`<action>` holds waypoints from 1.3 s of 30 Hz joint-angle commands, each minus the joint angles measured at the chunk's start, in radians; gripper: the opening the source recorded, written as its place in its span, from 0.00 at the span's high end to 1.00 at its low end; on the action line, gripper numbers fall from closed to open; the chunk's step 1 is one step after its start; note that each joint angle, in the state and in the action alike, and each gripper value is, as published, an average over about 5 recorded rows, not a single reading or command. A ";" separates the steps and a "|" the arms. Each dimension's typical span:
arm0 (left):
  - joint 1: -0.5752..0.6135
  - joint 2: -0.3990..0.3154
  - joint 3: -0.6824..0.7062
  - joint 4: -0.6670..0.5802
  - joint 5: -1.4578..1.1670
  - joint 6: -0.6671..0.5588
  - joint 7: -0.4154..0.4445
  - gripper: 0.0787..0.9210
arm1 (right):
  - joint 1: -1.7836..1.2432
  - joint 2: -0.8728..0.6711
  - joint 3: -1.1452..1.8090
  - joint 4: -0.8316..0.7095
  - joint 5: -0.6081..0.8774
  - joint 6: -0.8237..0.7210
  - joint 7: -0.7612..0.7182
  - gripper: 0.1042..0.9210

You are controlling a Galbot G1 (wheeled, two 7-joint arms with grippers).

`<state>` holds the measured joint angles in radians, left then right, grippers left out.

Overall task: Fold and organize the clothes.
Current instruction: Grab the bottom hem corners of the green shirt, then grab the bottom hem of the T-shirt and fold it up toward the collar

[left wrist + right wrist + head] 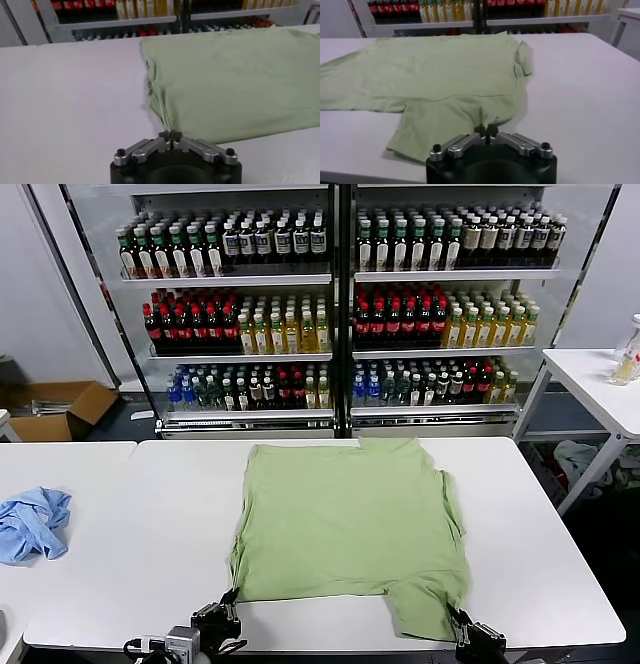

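Grippers pinch the near corners for the fold

Polo shirt point(350, 524) lies flat on the white table point(560, 564). Left gripper point(171, 135) and right gripper point(490, 132) are clamped on its near edge. Both should lift evenly and carry it forward, without pulling sideways.

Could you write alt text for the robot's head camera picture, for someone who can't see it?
A light green shirt lies flat on a white table, its two near corners pinched by the left gripper and right gripper. A crumpled blue cloth lies far left; bottle-filled drink fridges stand behind.
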<state>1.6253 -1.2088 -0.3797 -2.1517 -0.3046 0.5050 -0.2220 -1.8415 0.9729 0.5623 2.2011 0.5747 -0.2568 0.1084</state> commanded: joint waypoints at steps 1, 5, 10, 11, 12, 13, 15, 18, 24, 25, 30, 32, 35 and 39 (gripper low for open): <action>0.032 0.029 -0.049 -0.056 -0.029 -0.038 0.012 1.00 | -0.028 -0.022 0.047 0.086 0.055 -0.023 -0.026 1.00; 0.114 0.053 -0.078 -0.106 -0.030 -0.052 0.009 1.00 | -0.119 -0.046 0.098 0.143 0.048 -0.044 -0.056 1.00; 0.229 0.093 -0.137 -0.185 -0.048 -0.046 -0.009 1.00 | -0.214 -0.048 0.129 0.210 0.013 -0.055 -0.081 1.00; 0.259 0.100 -0.151 -0.208 -0.055 -0.041 -0.013 1.00 | -0.231 -0.047 0.134 0.223 0.003 -0.055 -0.086 1.00; 0.286 0.104 -0.162 -0.232 -0.061 -0.036 -0.017 1.00 | -0.246 -0.046 0.140 0.234 -0.005 -0.055 -0.089 1.00; 0.315 0.109 -0.174 -0.257 -0.065 -0.032 -0.022 1.00 | -0.260 -0.046 0.146 0.245 -0.012 -0.056 -0.090 1.00; 0.368 0.116 -0.192 -0.302 -0.063 -0.025 -0.033 1.00 | -0.286 -0.047 0.160 0.265 -0.020 -0.057 -0.089 1.00; 0.417 0.130 -0.216 -0.363 -0.060 -0.015 -0.048 1.00 | -0.311 -0.049 0.180 0.298 -0.022 -0.059 -0.082 1.00; 0.339 0.151 -0.243 -0.391 -0.129 0.013 -0.049 1.00 | -0.224 -0.064 0.179 0.340 0.010 -0.074 -0.035 1.00; 0.293 0.154 -0.242 -0.377 -0.166 0.017 -0.050 1.00 | -0.174 -0.067 0.166 0.331 0.022 -0.088 -0.019 1.00; 0.036 0.162 -0.209 -0.245 -0.341 0.020 -0.030 1.00 | 0.117 -0.078 0.084 0.221 0.086 -0.163 0.040 1.00; -0.043 0.153 -0.190 -0.176 -0.354 -0.004 0.001 1.00 | 0.222 -0.076 0.045 0.159 0.108 -0.182 0.050 1.00; -0.136 0.139 -0.177 -0.060 -0.376 -0.039 0.055 1.00 | 0.333 -0.066 -0.015 0.082 0.124 -0.193 0.051 1.00; -0.229 0.135 -0.162 0.053 -0.404 -0.056 0.092 1.00 | 0.445 -0.048 -0.091 -0.012 0.123 -0.201 0.059 1.00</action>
<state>1.7027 -1.0747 -0.5637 -2.3527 -0.5632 0.4912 -0.2184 -1.6604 0.9208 0.5779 2.3238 0.6595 -0.4197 0.1409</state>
